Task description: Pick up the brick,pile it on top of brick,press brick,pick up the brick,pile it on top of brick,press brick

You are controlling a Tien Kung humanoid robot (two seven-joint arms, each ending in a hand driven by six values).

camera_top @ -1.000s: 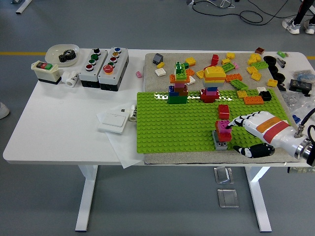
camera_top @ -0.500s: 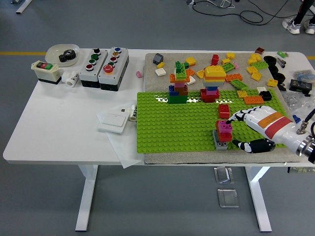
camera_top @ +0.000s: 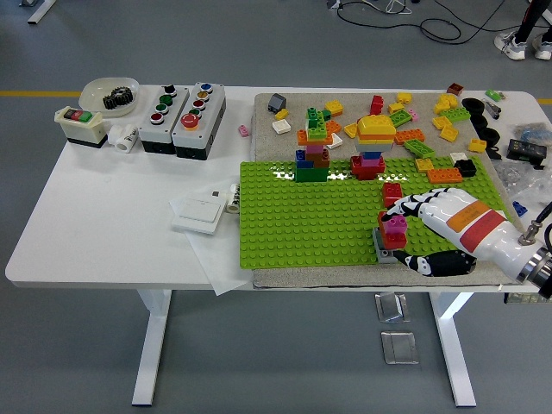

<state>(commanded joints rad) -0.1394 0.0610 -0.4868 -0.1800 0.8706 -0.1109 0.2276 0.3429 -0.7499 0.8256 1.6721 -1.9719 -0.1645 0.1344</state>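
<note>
Near the front right of the green baseplate (camera_top: 302,216) stands a small stack (camera_top: 390,239): a grey brick at the bottom, red in the middle, a magenta brick (camera_top: 395,226) on top. A single red brick (camera_top: 392,191) sits just behind it. My right hand (camera_top: 407,233) reaches in from the right, its white-and-black fingers (camera_top: 412,205) stretched out over the stack's top and far side. The thumb (camera_top: 438,262) lies low, in front and to the right of the stack. I see nothing held in the hand. My left arm is out of view.
Two taller brick stacks (camera_top: 311,159) (camera_top: 371,147) stand at the baseplate's far edge, with several loose bricks (camera_top: 431,129) scattered on the mat behind. Button boxes (camera_top: 183,109), a bowl (camera_top: 109,93) and a white switch plate (camera_top: 200,210) lie to the left.
My right hand lifted slightly away from the stack, then came back left over it. The thumb now sits further left. The bricks have not moved.
</note>
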